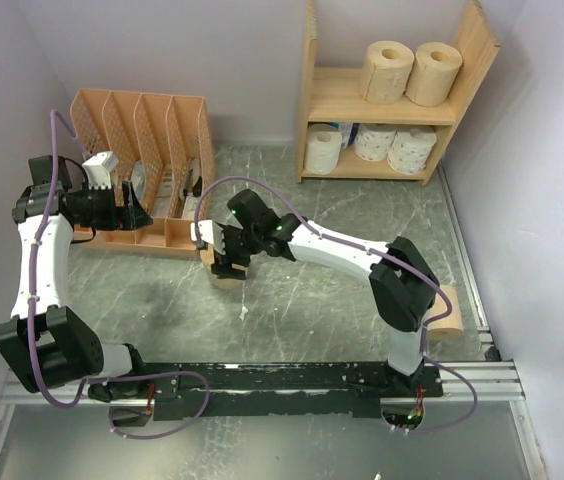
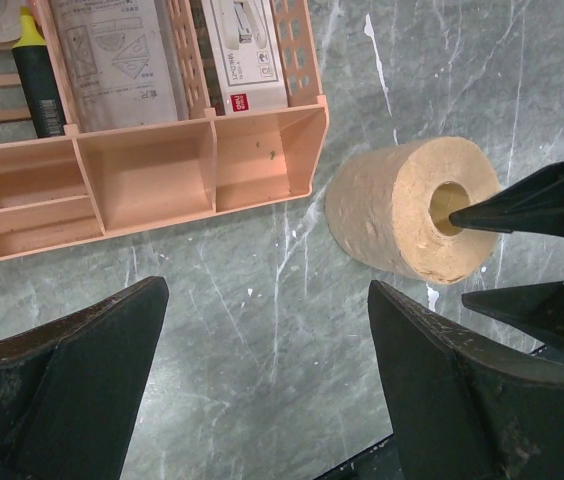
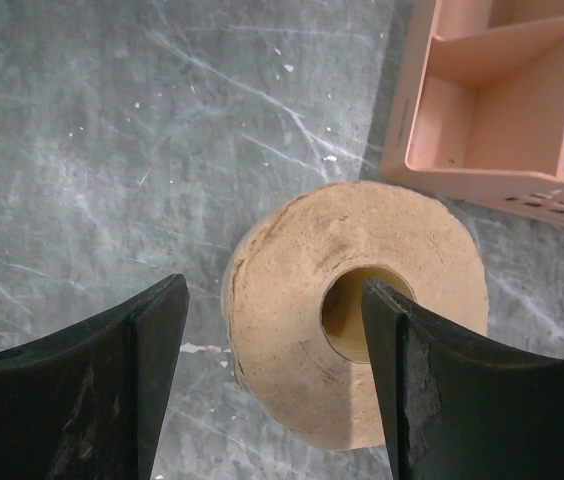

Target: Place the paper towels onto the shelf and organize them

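Note:
A tan paper towel roll (image 3: pixel 302 300) rests on the table beside the orange organizer, its hollow end facing my right gripper (image 3: pixel 274 330). That gripper is open astride the roll's wall. One finger (image 3: pixel 432 380) has its tip in the core and the other stands just outside the rim, a small gap away. The left wrist view shows the same roll (image 2: pixel 402 205). My left gripper (image 2: pixel 267 340) hangs open over bare table with nothing between its fingers. The wooden shelf (image 1: pixel 477 60) at the back right holds two tan rolls (image 1: pixel 387 70) on top and three white rolls (image 1: pixel 374 142) below.
The orange-pink file organizer (image 1: pixel 142 120) with papers and small items stands at the back left, close to the roll (image 1: pixel 227 275). Another tan roll (image 1: pixel 450 310) lies at the right edge, partly hidden behind the right arm's base. White walls close in both sides.

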`<state>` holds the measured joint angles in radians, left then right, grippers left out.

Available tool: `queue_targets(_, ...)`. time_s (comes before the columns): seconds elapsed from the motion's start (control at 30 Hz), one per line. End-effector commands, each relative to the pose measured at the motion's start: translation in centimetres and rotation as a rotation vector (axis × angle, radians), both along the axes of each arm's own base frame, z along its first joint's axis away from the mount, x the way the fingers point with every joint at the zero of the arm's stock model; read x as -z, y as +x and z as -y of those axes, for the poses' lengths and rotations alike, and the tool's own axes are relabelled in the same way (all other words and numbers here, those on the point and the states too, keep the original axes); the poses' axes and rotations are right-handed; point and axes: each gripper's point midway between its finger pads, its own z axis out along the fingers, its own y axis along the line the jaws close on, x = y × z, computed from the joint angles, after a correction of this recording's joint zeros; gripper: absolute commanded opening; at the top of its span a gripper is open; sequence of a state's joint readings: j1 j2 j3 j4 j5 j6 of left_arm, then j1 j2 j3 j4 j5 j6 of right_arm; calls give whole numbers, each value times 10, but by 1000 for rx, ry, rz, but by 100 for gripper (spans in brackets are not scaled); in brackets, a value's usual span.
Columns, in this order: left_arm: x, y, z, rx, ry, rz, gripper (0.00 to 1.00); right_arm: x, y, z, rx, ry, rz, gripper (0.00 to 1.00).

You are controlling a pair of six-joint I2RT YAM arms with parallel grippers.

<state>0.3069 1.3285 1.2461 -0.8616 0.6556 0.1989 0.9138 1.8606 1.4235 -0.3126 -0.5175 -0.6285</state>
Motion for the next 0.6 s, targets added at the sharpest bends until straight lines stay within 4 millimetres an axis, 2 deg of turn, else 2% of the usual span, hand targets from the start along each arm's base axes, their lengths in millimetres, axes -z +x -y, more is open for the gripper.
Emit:
queue_targets(0.0, -4, -1, -2, 6, 5, 21, 93, 1, 8, 1, 25, 0, -28, 69)
queue_targets(0.4, -3, -1, -2, 4, 10, 21, 93, 17, 17, 11, 71, -35, -52, 63)
queue_targets(0.57, -2, -1, -3, 1, 12, 20, 93, 26, 15, 11, 64, -72, -88, 53)
